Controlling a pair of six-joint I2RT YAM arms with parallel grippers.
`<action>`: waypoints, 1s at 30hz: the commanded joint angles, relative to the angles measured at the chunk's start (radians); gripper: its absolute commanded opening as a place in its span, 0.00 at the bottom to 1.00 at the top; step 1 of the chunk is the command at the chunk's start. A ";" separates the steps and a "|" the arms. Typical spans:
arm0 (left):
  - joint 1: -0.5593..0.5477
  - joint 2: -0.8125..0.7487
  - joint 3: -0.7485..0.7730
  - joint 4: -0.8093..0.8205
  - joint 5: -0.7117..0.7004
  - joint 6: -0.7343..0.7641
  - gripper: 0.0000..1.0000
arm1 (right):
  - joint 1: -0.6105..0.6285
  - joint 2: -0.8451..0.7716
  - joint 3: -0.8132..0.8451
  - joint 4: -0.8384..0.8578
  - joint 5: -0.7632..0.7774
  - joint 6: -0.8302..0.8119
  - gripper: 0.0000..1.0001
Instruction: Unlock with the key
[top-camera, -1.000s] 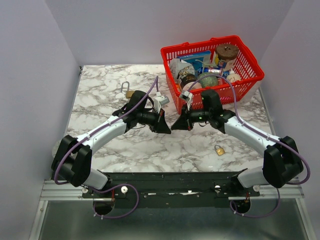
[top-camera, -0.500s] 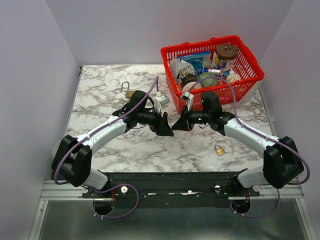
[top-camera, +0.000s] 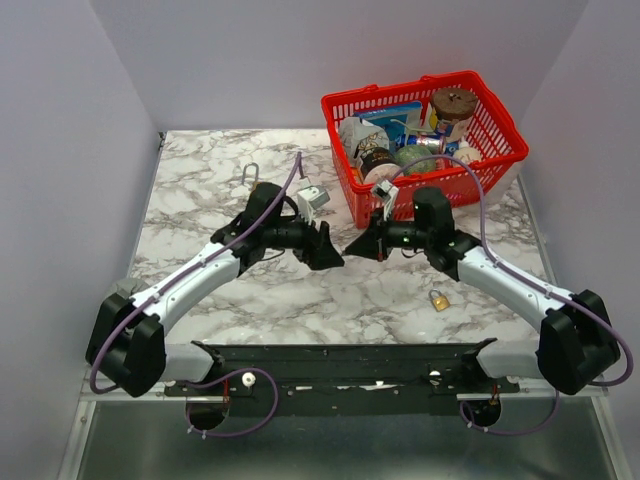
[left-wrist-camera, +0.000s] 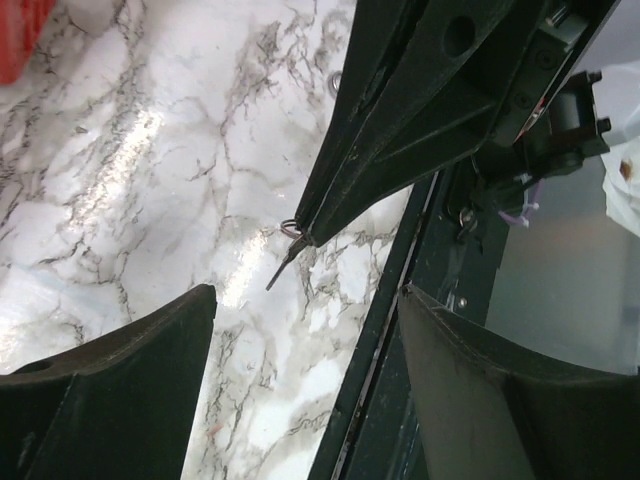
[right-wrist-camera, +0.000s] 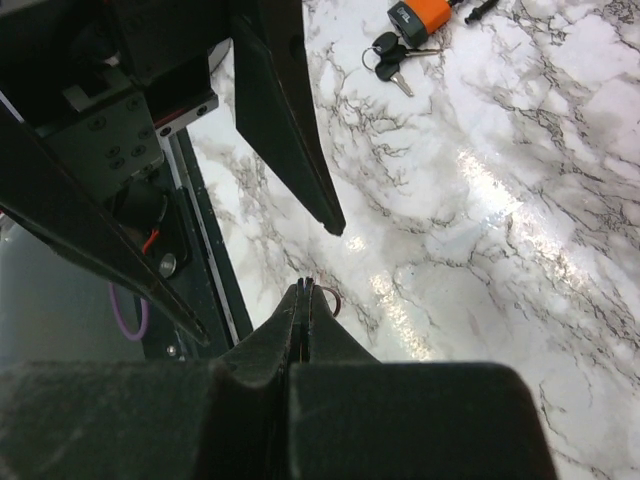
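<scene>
My right gripper (right-wrist-camera: 308, 287) is shut on a small key, and its ring (right-wrist-camera: 332, 300) shows beside the tips. In the left wrist view the key (left-wrist-camera: 281, 268) hangs blade-down from the right gripper (left-wrist-camera: 303, 236), above the marble. My left gripper (left-wrist-camera: 306, 295) is open and empty, its jaws wide apart, facing the key from a short way off. In the top view the left gripper (top-camera: 328, 254) and the right gripper (top-camera: 356, 245) nearly meet at mid-table. A brass padlock (top-camera: 438, 299) lies on the table near the right arm, apart from both grippers.
A red basket (top-camera: 497, 117) full of packages stands at the back right. An orange padlock (right-wrist-camera: 419, 12) with a bunch of keys (right-wrist-camera: 388, 55) lies on the marble beyond the grippers. A silver shackle (top-camera: 250, 174) lies at the back left. The black base rail (top-camera: 350, 362) runs along the near edge.
</scene>
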 joint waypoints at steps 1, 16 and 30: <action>-0.004 -0.098 -0.071 0.156 -0.135 -0.123 0.81 | -0.004 -0.058 -0.042 0.118 0.025 0.068 0.01; -0.038 -0.216 -0.366 0.928 -0.222 -0.615 0.79 | -0.004 -0.159 -0.130 0.411 -0.011 0.288 0.01; -0.082 -0.204 -0.384 0.933 -0.232 -0.634 0.63 | -0.006 -0.156 -0.131 0.449 -0.018 0.326 0.01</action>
